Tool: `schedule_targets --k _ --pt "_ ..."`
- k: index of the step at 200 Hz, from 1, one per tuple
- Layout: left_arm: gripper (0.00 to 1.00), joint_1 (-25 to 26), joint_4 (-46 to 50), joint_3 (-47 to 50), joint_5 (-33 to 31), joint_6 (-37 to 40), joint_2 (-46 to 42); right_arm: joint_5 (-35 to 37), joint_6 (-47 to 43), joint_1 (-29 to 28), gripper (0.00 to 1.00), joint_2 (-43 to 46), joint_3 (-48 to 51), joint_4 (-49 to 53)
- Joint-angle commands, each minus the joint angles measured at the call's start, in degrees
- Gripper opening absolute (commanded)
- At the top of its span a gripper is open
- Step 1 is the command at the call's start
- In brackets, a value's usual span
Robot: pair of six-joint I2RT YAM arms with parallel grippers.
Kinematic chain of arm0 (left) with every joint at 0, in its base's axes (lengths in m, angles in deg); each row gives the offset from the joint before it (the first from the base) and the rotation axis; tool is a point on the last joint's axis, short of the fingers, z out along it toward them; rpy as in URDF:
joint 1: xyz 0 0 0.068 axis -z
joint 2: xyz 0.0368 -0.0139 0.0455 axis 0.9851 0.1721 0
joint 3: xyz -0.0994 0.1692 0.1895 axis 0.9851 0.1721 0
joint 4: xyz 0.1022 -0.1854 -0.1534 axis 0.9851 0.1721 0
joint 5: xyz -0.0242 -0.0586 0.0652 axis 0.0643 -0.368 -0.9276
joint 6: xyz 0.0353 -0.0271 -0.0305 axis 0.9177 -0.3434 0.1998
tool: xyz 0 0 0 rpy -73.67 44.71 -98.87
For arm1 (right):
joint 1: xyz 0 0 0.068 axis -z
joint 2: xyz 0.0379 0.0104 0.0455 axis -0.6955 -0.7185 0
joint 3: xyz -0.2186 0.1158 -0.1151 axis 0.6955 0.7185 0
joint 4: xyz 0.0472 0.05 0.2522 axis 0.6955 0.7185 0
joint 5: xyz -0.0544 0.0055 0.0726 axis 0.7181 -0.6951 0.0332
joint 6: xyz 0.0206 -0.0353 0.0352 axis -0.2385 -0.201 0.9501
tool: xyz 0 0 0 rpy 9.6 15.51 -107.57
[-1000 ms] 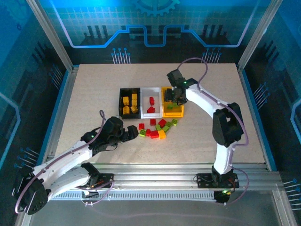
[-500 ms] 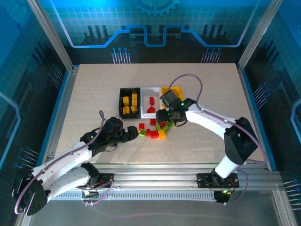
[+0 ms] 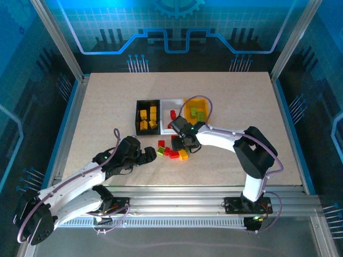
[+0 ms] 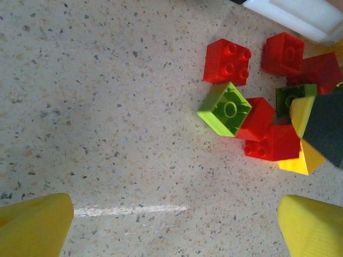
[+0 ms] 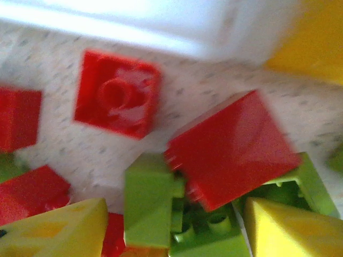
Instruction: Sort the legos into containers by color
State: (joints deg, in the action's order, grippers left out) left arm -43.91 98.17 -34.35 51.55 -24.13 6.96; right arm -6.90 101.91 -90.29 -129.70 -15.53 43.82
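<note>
Loose legos lie in a small pile (image 3: 172, 151) in front of the three containers: a black bin (image 3: 138, 116) with yellow bricks, a white bin (image 3: 174, 101) with red ones, and a yellow-orange bin (image 3: 205, 100) with green ones. My right gripper (image 3: 185, 143) is down in the pile. Its yellow fingertips (image 5: 53, 230) straddle two light green bricks (image 5: 155, 209), with a tilted red brick (image 5: 230, 155) resting on them. A thin gap shows at the left finger. My left gripper (image 4: 171, 225) hangs wide open over bare table, short of a green brick (image 4: 225, 108) and red bricks (image 4: 228, 61).
The right gripper's dark finger with its yellow tip (image 4: 321, 126) stands at the right edge of the left wrist view, close to the pile. A corner of the white bin (image 4: 300, 13) lies just beyond the bricks. Open table stretches to the left.
My right arm has swung from above the yellow-orange bin down and left into the loose pile. The left arm has barely moved and stays open.
</note>
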Motion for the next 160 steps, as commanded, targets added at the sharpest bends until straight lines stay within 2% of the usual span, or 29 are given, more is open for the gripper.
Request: schedule_targets --k 1,29,49,86,123,160 --pt "0.99 0.46 -0.21 0.8 0.18 0.32 -0.97 -2.03 -0.14 -3.33 0.63 -0.83 2.02 3.25" --pt "0.99 0.43 -0.31 1.06 0.14 0.52 -1.15 -1.25 0.28 -8.3 0.63 2.84 4.92 6.38" --pt "0.99 0.44 -0.4 1.24 0.22 0.64 -1.25 0.0 1.55 -10.7 0.71 7.7 6.68 7.91" --pt "0.99 0.3 -1.22 0.99 0.23 0.93 -1.08 2.66 2.62 -10.3 0.76 16.05 7.29 9.56" --pt "0.99 0.25 -1.63 0.6 0.39 0.99 0.29 1.62 3.26 -4.5 0.75 13.31 5.24 10.02" --pt "0.99 0.25 -1.55 0.97 0.35 0.72 0.06 1.4 5.83 -3.49 0.73 8.41 1.4 6.41"
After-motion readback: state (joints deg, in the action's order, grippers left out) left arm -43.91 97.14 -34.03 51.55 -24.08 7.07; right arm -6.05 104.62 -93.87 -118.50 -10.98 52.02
